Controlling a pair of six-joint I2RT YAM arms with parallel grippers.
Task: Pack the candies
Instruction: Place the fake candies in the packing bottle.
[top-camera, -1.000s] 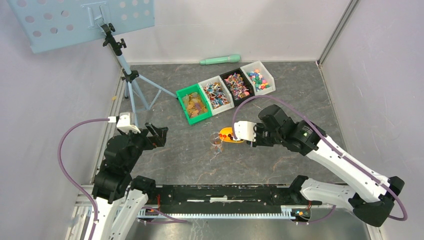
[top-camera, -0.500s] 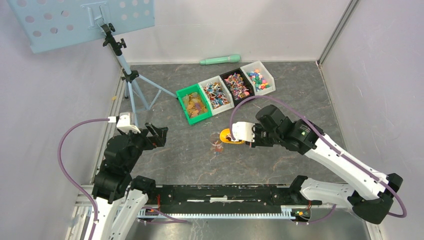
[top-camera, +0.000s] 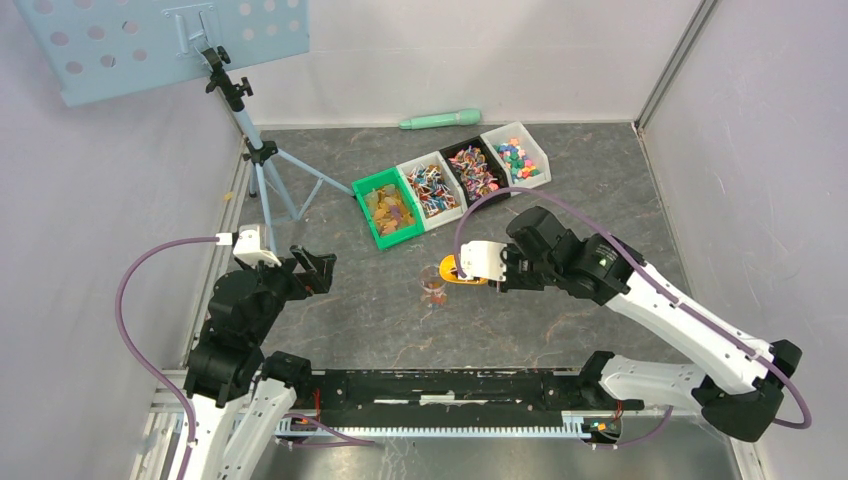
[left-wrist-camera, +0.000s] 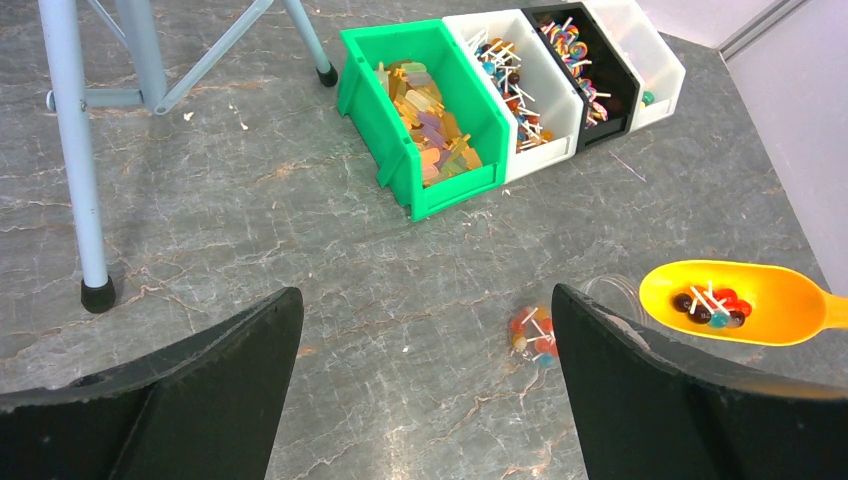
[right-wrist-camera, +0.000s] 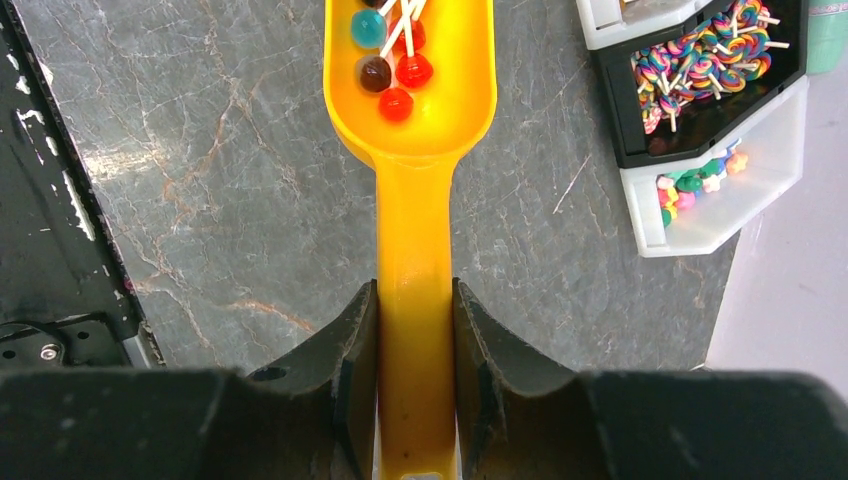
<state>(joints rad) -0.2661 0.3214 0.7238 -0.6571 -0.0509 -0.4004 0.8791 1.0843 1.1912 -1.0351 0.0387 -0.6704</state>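
Arms (top-camera: 690, 327): white shells, black joint housings.
Cables (top-camera: 120, 295): purple, one loop per arm.
Left tool (left-wrist-camera: 425, 300): two broad matte-black fingers.
Right tool (right-wrist-camera: 414, 300): black fingers, white wrist block.

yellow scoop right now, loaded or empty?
Loaded. The yellow scoop holds a few candies, red, brown and blue with white sticks, in its bowl; the right gripper is shut on its handle.

Overhead view from the near side, wrist views low and close, all sharing yellow scoop (left-wrist-camera: 785, 300), seemingly bins (left-wrist-camera: 415, 190).
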